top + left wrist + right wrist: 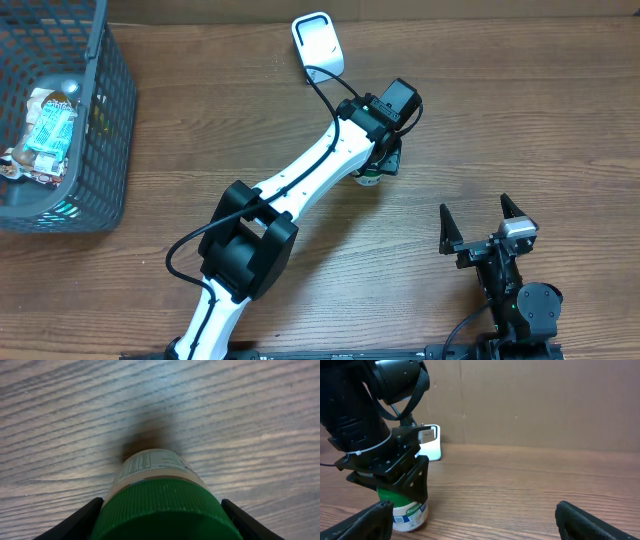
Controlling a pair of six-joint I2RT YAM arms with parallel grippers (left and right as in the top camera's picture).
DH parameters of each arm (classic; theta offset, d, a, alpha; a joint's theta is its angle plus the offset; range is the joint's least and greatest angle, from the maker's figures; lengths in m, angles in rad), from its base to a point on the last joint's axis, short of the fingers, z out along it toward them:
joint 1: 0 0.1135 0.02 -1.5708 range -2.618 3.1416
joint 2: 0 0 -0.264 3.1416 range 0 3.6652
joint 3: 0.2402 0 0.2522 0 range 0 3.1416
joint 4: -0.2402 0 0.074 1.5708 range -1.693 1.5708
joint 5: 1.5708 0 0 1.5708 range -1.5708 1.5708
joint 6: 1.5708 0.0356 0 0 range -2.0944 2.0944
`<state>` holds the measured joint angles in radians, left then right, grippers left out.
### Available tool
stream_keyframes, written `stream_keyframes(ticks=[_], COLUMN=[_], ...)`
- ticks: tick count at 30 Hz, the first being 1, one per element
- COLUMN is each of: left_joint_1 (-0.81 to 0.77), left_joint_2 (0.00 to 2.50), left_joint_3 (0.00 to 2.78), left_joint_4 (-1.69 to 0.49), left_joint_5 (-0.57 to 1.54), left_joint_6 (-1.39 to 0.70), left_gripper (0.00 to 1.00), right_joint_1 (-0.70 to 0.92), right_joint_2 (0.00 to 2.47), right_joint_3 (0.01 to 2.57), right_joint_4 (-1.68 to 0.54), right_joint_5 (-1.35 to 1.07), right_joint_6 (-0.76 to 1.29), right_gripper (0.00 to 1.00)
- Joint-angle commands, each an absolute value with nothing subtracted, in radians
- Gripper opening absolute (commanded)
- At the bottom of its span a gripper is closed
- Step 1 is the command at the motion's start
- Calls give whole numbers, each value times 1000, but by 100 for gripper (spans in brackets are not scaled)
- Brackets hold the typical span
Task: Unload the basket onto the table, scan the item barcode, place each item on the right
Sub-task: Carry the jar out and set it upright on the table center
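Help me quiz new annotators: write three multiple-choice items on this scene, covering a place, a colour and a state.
1. The white scanner lies:
A) near the table's far edge
B) at its near edge
C) on the floor

2. The bottle's cap is:
A) red
B) green
C) blue

3. The right pincer is:
A) shut on the bottle
B) open and empty
C) shut on the scanner

Answers:
1 A, since the overhead view shows it beyond the left arm, by the back wall.
2 B, since the left wrist view shows a green cap.
3 B, since its fingers stand apart with nothing between them.
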<state>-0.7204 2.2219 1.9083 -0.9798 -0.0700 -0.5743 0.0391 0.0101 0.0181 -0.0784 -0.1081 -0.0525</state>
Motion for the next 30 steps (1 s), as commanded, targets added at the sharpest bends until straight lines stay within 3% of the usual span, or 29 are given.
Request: stream_keyframes(ticks=[1,14,18,19,20,21,22,23,30], left_joint_1=[-736,-747,-747,-748,-748,-747,-747,-747,-719], left_joint_2=[2231,2294,2302,2302,2302,2302,2302,2302,2243], left_joint_3=[1932,1932,1932,1932,1932,1932,1933,1933,2001], left_joint_4=[-968,-963,-964,-965,-965,-964,-963,-963,-979], left_joint_5=[-109,-104,-103,-99,-77,-59,-47,-38,-33], left_joint_6=[-627,-636,-636,-636,-635,-635,-635,-633,-579], left_gripper=[26,29,36,43,70,86,95,100,100], right_joint_1=[38,38,38,38,38,38,38,38,38], right_joint_2=[3,3,3,3,3,3,3,3,3], right_joint_3=[8,8,8,8,8,8,8,8,8], right_joint_4=[-73,-74,-73,-73,-74,-73,-73,-74,-73], right_joint_5=[-114,-114,-114,-114,-114,-114,-114,-114,-114], right_joint_6=[-54,-54,-54,-54,-54,-54,-54,-54,-54], right_gripper=[100,100,100,100,100,100,100,100,100])
